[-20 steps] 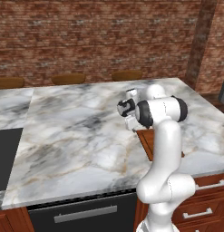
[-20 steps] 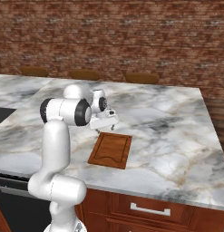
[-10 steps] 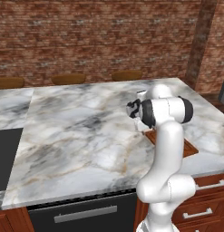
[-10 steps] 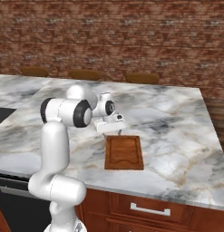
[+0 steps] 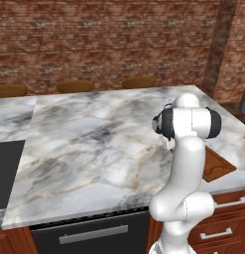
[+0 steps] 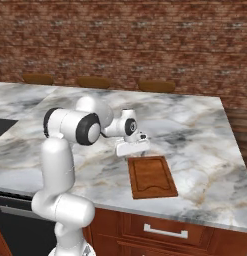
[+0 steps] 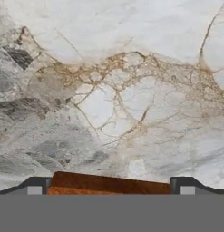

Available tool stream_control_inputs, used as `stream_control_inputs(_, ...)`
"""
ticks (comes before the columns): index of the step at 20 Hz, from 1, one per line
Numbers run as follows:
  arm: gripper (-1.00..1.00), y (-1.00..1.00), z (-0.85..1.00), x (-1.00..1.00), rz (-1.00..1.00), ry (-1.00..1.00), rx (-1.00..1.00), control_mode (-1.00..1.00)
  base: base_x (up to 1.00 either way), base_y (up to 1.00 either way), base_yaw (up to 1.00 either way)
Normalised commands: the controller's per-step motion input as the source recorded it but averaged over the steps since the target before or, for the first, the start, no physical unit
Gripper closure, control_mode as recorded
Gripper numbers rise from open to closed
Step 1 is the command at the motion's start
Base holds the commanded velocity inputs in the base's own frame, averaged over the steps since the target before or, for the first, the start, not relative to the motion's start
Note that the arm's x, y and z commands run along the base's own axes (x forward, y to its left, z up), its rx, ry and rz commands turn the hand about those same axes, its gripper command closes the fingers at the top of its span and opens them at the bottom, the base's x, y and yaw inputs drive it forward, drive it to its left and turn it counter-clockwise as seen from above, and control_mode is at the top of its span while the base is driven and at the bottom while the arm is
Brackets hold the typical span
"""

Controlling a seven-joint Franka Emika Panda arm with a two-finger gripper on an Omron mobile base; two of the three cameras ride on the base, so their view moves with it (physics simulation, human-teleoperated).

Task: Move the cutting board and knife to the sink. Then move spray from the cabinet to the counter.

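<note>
- Left base view: the white-and-grey marble tabletop (image 5: 94, 149) with brownish veins spreads under a brick wall. The flat reddish-brown wooden cutting board (image 5: 216, 166) lies at the near right corner of the tabletop, mostly hidden behind the white arm, with one corner showing. The fingers are covered by the arm's own elbow here, so their spread cannot be read from this side.
- Right base view: the cutting board (image 6: 151, 176) lies whole, close to the near edge of the tabletop (image 6: 195, 135), its long axis running from that edge toward the far edge. The two-finger gripper (image 6: 133, 147) holds the board's far short end, pointing down. The board extends from the fingers toward the near edge, gripped at that far rim and carried along.
- Hand view: the fingers (image 7: 35, 185) stand spread wide, one tip at each side, with the board's rim (image 7: 109, 183) between them at the bottom; the board is held. The rest of the board is cut off. No knife, sink or spray can be made out.
</note>
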Motion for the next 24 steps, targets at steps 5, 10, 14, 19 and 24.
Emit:
stream_control_inputs(5, -1.0, -1.0, -0.42, -1.0, 0.0, 0.0, 0.06, -1.0, 0.0, 0.0, 0.0)
stream_control_inputs(10, -1.0, -0.95, -0.39, -1.0, 0.0, 0.0, 0.06, -1.0, 0.0, 0.0, 0.0)
stream_control_inputs(14, -1.0, -0.88, -0.33, -1.0, -0.04, 0.0, 0.08, -1.0, 0.0, 0.0, 0.0)
stream_control_inputs(19, -1.0, -0.83, -0.3, -1.0, -0.1, 0.0, 0.09, -1.0, 0.0, 0.0, 0.0)
stream_control_inputs(24, -1.0, -0.56, -0.22, -0.83, -0.13, 0.01, 0.05, -1.0, 0.0, 0.0, 0.0)
